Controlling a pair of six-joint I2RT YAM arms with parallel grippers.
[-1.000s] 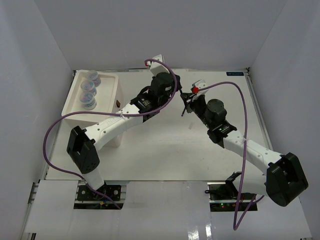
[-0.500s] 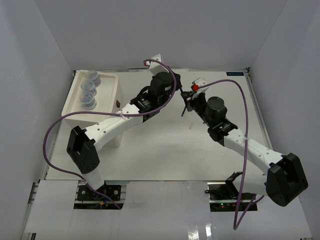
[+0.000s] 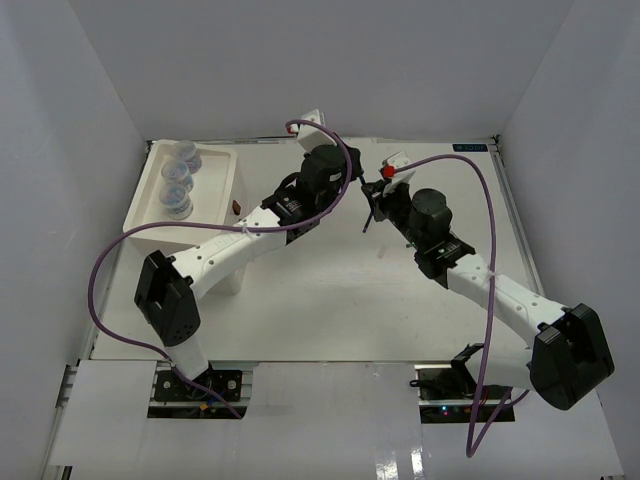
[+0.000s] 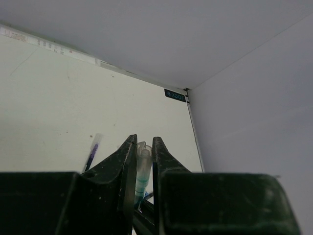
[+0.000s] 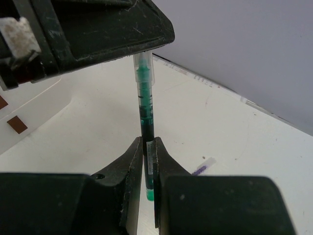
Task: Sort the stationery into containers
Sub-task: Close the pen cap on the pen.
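**A:** Where's the green pen (image 5: pixel 145 110)?
**B:** It's over the far middle of the table (image 3: pixel 330 290), gripped at both ends. Left fingers (image 4: pixel 123 164) are pinched tight on one end and right fingers (image 5: pixel 131 164) are clamped on the other (a dark blue pen (image 4: pixel 92 152) lies on the table nearby). The jars (image 3: pixel 177 182) sit in the white box (image 3: pixel 228 170) tray.
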